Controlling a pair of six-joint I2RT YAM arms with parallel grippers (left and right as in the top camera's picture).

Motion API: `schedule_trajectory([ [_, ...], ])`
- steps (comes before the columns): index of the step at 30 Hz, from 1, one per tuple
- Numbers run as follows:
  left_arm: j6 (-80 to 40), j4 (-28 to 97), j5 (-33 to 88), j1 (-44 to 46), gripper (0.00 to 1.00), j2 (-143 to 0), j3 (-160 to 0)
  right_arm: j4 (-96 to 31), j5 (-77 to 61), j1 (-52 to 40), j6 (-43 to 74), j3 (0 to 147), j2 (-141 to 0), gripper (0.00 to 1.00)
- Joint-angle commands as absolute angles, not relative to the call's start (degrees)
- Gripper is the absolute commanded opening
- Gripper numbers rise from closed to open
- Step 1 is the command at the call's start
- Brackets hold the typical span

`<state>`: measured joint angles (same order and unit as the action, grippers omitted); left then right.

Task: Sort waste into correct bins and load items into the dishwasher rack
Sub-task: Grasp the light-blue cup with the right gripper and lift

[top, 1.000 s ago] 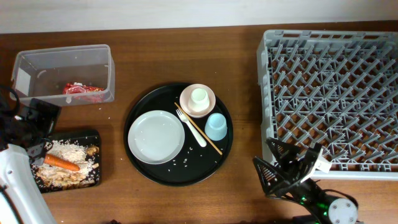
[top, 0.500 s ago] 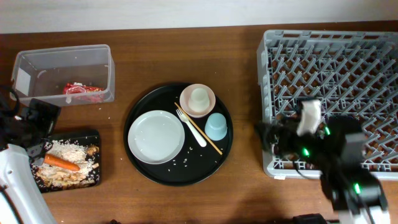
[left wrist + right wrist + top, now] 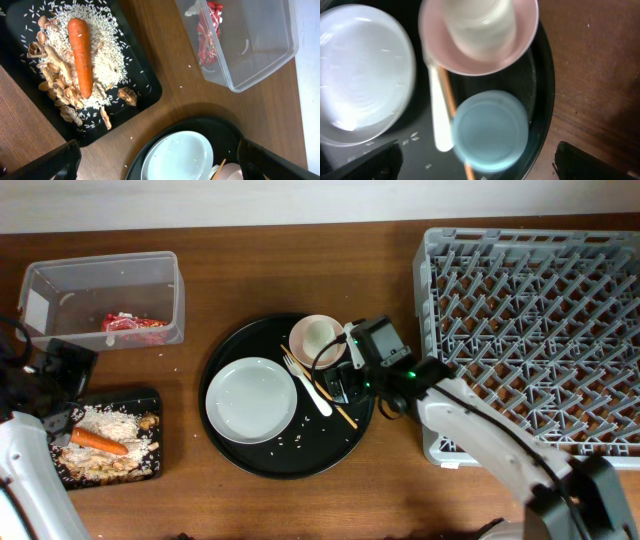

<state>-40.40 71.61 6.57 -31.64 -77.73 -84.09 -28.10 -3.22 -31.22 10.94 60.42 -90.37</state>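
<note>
Hovering over light blue cup (image 3: 490,130) on right side of round black tray (image 3: 330,442), right gripper (image 3: 479,162) spread wide, empty. Hanging well left of that tray, left gripper (image 3: 160,162) likewise spread.

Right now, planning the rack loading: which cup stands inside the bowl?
The small white cup, standing in the pinkish-white bowl; the light blue cup sits directly on the round black tray.

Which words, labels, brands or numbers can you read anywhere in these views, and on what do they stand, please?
None can be read.
The red snack wrapper in the clear tub may carry print, but it is crumpled and too small to make out.
Nothing else in view shows any lettering.
</note>
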Motion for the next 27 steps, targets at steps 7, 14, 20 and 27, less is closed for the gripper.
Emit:
schedule_trajectory([
  [7,-41.1,71.7,6.2,-31.9,0.99,-77.5,-84.1,-24.4,-1.3,-31.5,11.2,61.4,-93.9,0.99],
  [14,-41.1,71.7,6.2,-31.9,0.99,-77.5,-84.1,-24.9,-1.7,-31.5,11.2,61.3,-97.4,0.99],
  [20,-41.1,71.7,6.2,-31.9,0.99,-77.5,-84.1,-24.1,1.7,-31.5,11.2,61.3,-101.2,0.98],
  [27,-41.1,71.7,6.2,-31.9,0.99,-77.5,-84.1,-22.5,2.2,-31.5,12.2,61.3,-101.2,0.79],
])
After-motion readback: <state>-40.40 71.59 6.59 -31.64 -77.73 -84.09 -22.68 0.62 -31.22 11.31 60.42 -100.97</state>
